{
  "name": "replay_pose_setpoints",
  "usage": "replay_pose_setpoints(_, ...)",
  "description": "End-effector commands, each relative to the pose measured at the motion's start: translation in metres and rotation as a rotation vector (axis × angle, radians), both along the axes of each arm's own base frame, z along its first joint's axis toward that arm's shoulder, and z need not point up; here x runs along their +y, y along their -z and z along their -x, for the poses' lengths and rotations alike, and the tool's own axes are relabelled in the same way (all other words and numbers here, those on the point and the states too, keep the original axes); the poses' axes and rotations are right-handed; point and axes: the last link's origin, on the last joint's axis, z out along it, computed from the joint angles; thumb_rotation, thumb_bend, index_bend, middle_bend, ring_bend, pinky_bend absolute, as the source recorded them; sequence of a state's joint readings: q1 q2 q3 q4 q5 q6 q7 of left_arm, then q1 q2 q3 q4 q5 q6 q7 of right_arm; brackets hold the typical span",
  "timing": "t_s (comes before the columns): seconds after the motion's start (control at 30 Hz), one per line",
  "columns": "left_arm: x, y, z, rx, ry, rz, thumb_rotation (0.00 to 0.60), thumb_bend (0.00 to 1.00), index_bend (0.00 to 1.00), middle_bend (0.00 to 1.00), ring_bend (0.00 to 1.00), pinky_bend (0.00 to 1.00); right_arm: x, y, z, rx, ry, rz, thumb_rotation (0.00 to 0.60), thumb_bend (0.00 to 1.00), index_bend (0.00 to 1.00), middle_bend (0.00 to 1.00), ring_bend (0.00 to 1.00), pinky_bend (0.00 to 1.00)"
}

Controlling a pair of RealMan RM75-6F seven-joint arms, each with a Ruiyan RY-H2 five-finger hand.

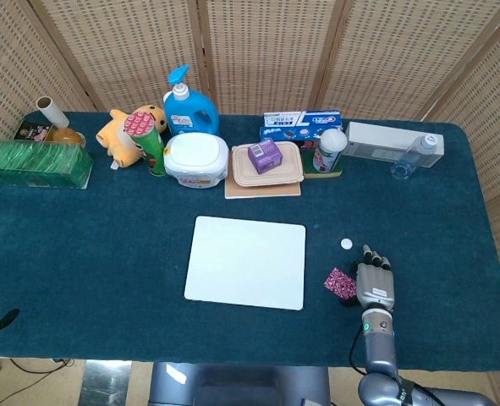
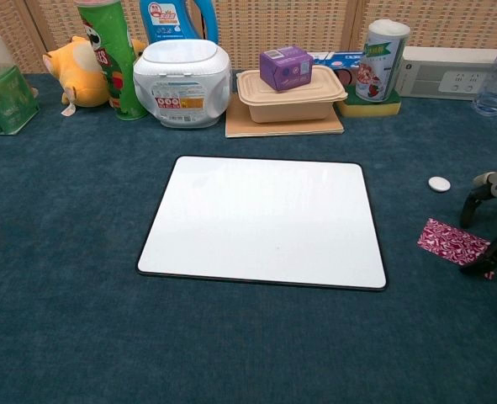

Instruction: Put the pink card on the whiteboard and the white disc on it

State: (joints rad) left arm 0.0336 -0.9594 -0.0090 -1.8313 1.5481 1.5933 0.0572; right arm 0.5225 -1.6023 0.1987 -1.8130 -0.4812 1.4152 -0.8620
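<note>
Whiteboard (image 1: 246, 262): white rectangle, thin dark rim, rounded corners, lying flat on the blue desk, centre of the frame, surface bare.

Pink card (image 2: 453, 241): small, patterned pink and dark, lying flat on the cloth right of the whiteboard, apart from its edge, lower right of the chest view. Its right edge lies at the dark fingertips there; contact unclear.

White disc (image 2: 439, 183): small round piece, flat on the cloth, just above the card, separate from it.

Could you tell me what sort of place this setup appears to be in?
Probably a lab or staged test area, not a home: a table covered in dark teal cloth, woven folding screens as a backdrop, and assorted household goods lined along the far edge, such as the detergent bottle.
</note>
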Motion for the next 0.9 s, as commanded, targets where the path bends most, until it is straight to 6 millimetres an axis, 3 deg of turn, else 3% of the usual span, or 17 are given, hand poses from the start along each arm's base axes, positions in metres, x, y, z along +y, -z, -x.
replay_pose_setpoints(0.03,0.0,0.0,0.0,0.0,0.001,0.002,0.6,0.07,0.0,0.0,0.0,0.0,0.0,0.001,0.0,-0.002,0.004,-0.001,0.542,0.02,0.35,0.0,0.0,0.0)
replay_pose_setpoints(0.3,0.0,0.0,0.0,-0.001,0.0,0.0,0.6,0.07,0.0,0.0,0.0,0.0,-0.001,-0.001,-0.003,-0.021,0.001,0.018,0.544,0.14,0.41,0.0,0.0,0.0)
replay_pose_setpoints(0.9,0.0,0.0,0.0,-0.004,0.0,0.001,0.6,0.07,0.0,0.0,0.0,0.0,0.001,-0.004,-0.011,-0.031,-0.032,0.028,0.55,0.18,0.45,0.0,0.0,0.0)
